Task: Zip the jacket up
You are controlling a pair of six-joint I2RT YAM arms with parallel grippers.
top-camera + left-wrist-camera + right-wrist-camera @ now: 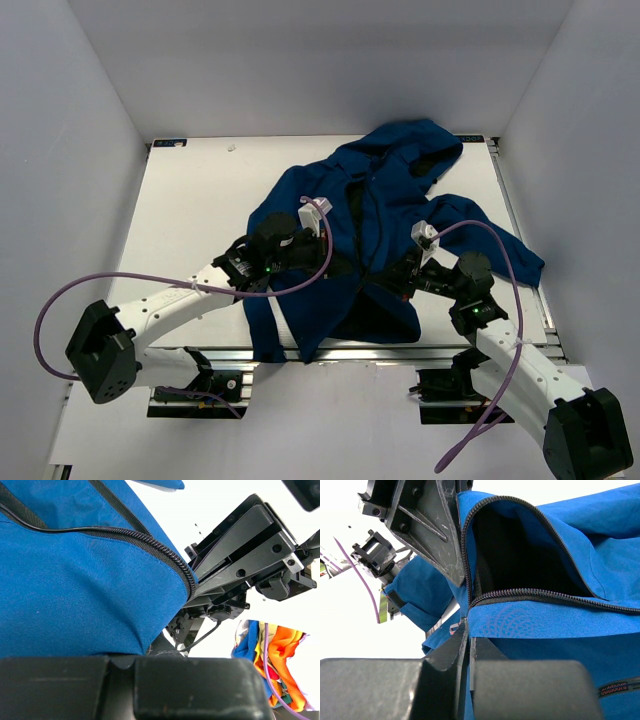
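Blue fabric of the jacket (400, 190) is pinched between the pressed-together fingers of the right pincer (468, 640), just under the parted zipper (535, 596). Close beside it, the left pincer (134, 667) is clamped on the opposite front edge. The jacket is spread on the table (200, 200) beyond both pincers' tips.

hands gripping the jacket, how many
2. The left hand grips the jacket at its lower front, left of the open zipper; the right hand grips it just right of that. None seem hidden.
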